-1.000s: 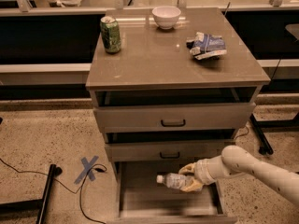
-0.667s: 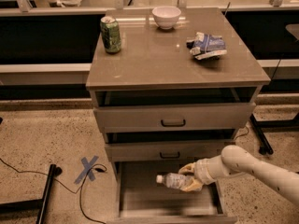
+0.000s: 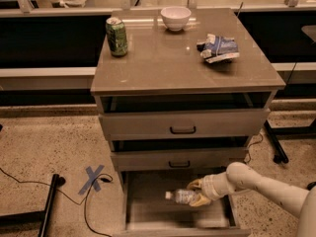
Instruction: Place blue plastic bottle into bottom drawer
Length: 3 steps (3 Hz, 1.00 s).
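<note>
The blue plastic bottle (image 3: 183, 197) lies on its side, white cap to the left, inside the open bottom drawer (image 3: 148, 206), just above or on its grey floor. My gripper (image 3: 199, 193) reaches in from the right on a white arm, and its yellowish fingers (image 3: 195, 184) close around the bottle's right end. The two higher drawers with black handles are pushed in.
On the cabinet top stand a green soda can (image 3: 116, 36), a white bowl (image 3: 176, 18) and a blue-and-white snack bag (image 3: 217, 48). A blue tape cross (image 3: 94, 178) and black cables lie on the floor at the left. A black stand leg (image 3: 276, 142) is at the right.
</note>
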Motion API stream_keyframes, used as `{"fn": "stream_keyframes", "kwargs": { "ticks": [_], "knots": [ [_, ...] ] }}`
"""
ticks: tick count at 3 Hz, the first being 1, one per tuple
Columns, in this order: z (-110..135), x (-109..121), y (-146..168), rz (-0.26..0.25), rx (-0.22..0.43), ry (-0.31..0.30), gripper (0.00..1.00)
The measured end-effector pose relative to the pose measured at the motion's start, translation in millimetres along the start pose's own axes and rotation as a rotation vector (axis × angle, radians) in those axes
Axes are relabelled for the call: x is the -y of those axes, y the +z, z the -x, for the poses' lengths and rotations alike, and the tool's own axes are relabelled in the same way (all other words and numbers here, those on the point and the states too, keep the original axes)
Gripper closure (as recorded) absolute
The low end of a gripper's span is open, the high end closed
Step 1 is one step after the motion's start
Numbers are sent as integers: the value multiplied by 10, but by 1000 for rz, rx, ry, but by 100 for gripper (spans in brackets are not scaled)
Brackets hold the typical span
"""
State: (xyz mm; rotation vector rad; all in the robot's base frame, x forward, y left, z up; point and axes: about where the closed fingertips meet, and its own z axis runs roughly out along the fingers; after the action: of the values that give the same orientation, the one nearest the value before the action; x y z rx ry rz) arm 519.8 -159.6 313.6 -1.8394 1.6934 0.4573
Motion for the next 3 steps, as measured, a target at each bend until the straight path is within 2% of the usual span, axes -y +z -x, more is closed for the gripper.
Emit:
{"fn": "stream_keyframes", "kwargs": {
  "ticks": [1, 2, 3],
  "knots": [
    [-202, -45, 220, -30, 4, -25, 81],
    [-186, -65, 243, -24, 7, -24, 58],
    [-173, -81, 272, -20, 11, -24, 27]
  ]
}}
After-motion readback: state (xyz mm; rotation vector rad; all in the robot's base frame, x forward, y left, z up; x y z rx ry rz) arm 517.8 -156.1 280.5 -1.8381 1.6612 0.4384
